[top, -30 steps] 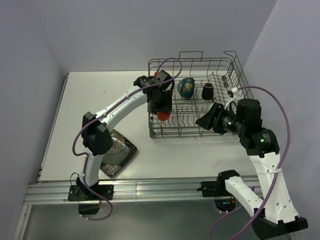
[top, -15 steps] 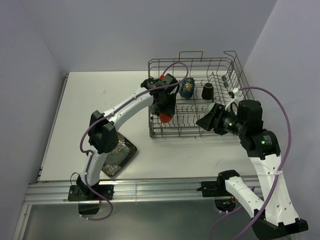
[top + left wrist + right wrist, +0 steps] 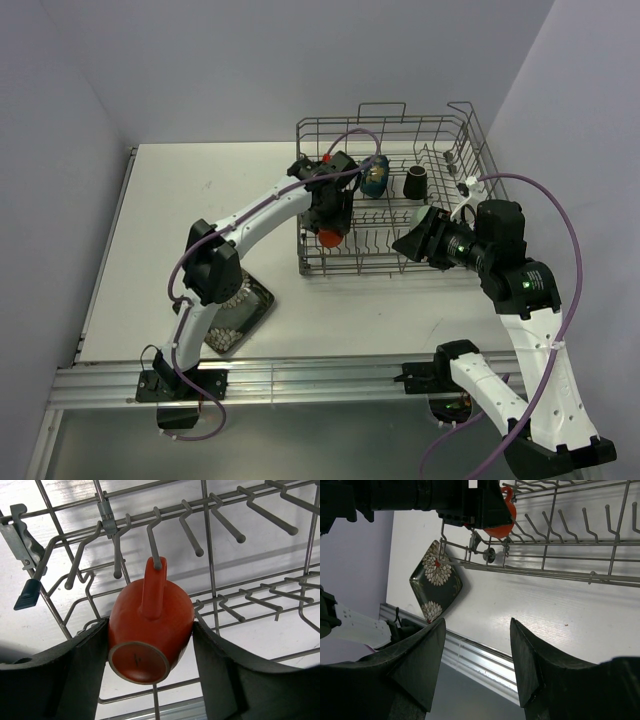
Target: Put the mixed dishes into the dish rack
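Compared with a second ago, the left arm reaches farther right. Its elbow now covers more of the dark square plate [image 3: 248, 312], and the left end effector [image 3: 329, 228], gripping the small orange cup [image 3: 328, 237], sits slightly deeper inside the dish rack [image 3: 400, 124].

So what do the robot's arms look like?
The left arm and right arm are white tubes with black joints, each trailing a looping purple cable. A green light glows on the right one. Each end effector has thick black fingers.
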Controlling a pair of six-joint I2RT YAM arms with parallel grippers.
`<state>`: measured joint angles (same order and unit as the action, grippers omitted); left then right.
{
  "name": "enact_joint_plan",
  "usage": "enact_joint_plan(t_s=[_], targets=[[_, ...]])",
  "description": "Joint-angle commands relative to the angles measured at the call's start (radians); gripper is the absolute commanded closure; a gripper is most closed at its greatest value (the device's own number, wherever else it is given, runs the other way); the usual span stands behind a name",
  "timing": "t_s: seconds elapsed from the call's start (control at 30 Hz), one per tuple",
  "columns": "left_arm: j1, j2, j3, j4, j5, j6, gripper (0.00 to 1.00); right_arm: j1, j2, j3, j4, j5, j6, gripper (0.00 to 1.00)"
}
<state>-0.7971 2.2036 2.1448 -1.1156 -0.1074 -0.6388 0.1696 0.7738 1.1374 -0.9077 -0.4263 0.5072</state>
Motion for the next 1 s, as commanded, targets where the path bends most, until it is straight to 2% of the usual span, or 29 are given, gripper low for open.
enact_joint_plan(t_s=[0.0,0.27,0.5,0.77,0.97], targets=[[-0.008,-0.005,0.044,-0.024,-0.035,0.013,0.28,-0.005,-0.011,-0.008,0.004,0.011,-0.01,0.38],[-0.01,-0.028,0.105,-0.055,-0.054,0.011,0.11,-0.005,-0.007,-0.016,0.021,-0.003,-0.001,0.38],[-0.016,-0.105,0.138,-0.065,-0.058,0.005,0.1,-0.005,-0.01,-0.028,0.035,-0.015,0.013,0.38],[-0.017,-0.171,0.05,-0.044,-0.064,0.004,0.11,-0.005,-0.008,-0.031,0.053,-0.035,0.031,0.39],[-0.017,-0.186,0.069,-0.049,-0.08,0.016,0.14,-0.004,0.047,0.028,0.001,0.02,-0.002,0.4]])
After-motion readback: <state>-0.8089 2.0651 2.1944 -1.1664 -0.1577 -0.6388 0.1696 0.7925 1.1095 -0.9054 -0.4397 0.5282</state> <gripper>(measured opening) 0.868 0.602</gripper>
